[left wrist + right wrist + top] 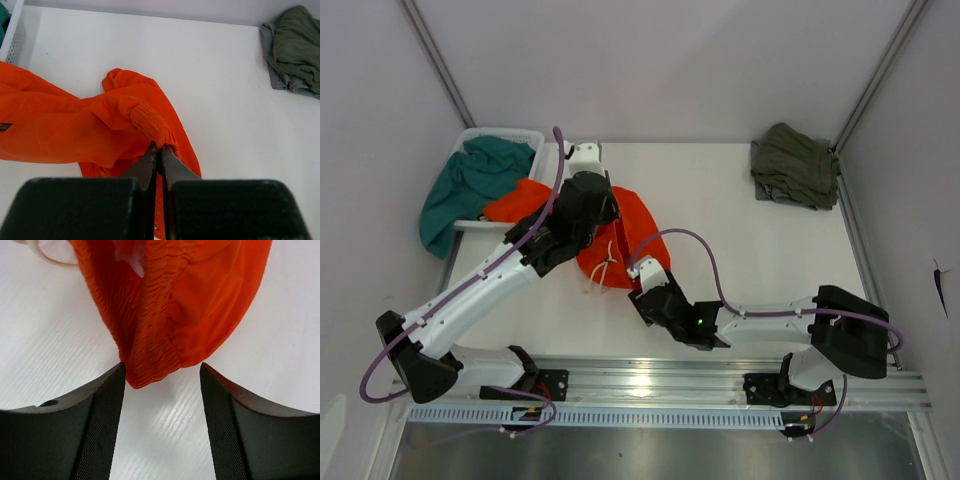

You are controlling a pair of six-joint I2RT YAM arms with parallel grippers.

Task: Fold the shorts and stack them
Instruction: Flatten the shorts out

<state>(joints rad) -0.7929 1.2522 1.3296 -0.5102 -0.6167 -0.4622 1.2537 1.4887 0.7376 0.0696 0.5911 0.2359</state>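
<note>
The bright orange shorts (625, 225) lie crumpled left of the table's middle, one part reaching toward the basket. My left gripper (160, 148) is shut on a gathered fold of the orange shorts (75, 125), and the cloth rises to the jaws. A small dark tag (5, 127) shows at the left edge. My right gripper (162, 367) stands open just in front of the ribbed waistband (150, 340), whose tip lies by the left finger (107, 405). The white drawstring (605, 275) trails beside the waistband.
Olive-green shorts (793, 165) sit folded at the far right corner, also in the left wrist view (297, 50). A teal garment (465, 185) hangs over the white basket (505, 135) at the far left. Walls close in on both sides.
</note>
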